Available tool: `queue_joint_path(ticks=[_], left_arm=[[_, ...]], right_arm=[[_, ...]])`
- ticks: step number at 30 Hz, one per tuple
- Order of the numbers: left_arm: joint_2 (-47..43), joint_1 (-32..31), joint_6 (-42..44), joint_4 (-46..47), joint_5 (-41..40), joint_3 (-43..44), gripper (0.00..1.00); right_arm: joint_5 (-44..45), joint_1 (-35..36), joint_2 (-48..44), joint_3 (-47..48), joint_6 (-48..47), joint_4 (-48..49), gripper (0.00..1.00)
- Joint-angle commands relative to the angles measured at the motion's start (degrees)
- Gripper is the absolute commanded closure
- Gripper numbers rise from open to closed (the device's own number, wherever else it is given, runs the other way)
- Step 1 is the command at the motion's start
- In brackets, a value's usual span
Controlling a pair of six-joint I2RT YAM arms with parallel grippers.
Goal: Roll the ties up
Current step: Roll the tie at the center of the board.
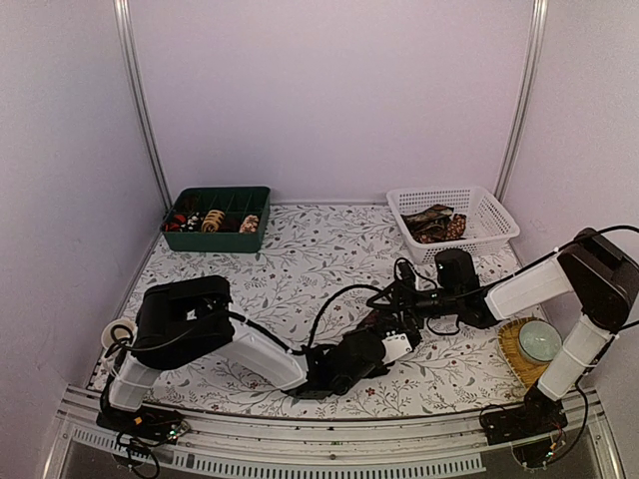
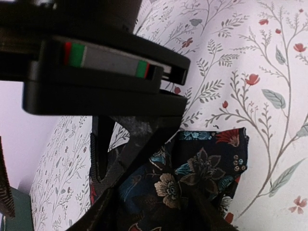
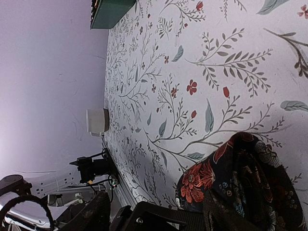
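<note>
Crowding one floral tie [image 2: 202, 175], left hand [image 1: 389, 334], right hand [image 1: 399, 307] — grips hidden, cannot tell

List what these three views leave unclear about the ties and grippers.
Left wrist: the tie runs off the bottom edge; shadow hides whether the left gripper grips it.
Right wrist: the right gripper is cut off at the bottom edge.
Top external: both grippers cover the tie; ties in the basket are too small to count.

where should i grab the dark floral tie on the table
Probably the flat end of the dark floral tie lying spread on the tablecloth; come from above, across its width. The rest looks bunched, so it is harder to pinch cleanly.
</note>
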Motion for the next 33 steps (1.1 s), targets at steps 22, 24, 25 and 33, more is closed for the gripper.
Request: queue_joint_path(ticks=[22,24,25,33], left_arm=[[-11.58,-0.27,-19.83,-17.26,12.16,-5.82,0.15],[-14.41,-0.22,-22.62,-18.00,13.80,-7.95,0.15],[-15.31,-0.21,-23.87,-18.26,14.51,-9.20,0.15],[-28.31,4.53,-35.35,-16.08,24.25,-19.80,0.15]], right_arm=[[2.23,1.68,-0.32,-2.80,-1.90,-5.29,0.34],[2.14,1.67,0.02,-2.82,-2.09,-5.12,0.34],[2.06,1.67,0.20,-2.84,-2.24,-5.03,0.34],[2.10,1.67,-0.08,-2.44,-4.70,-5.14,0.34]])
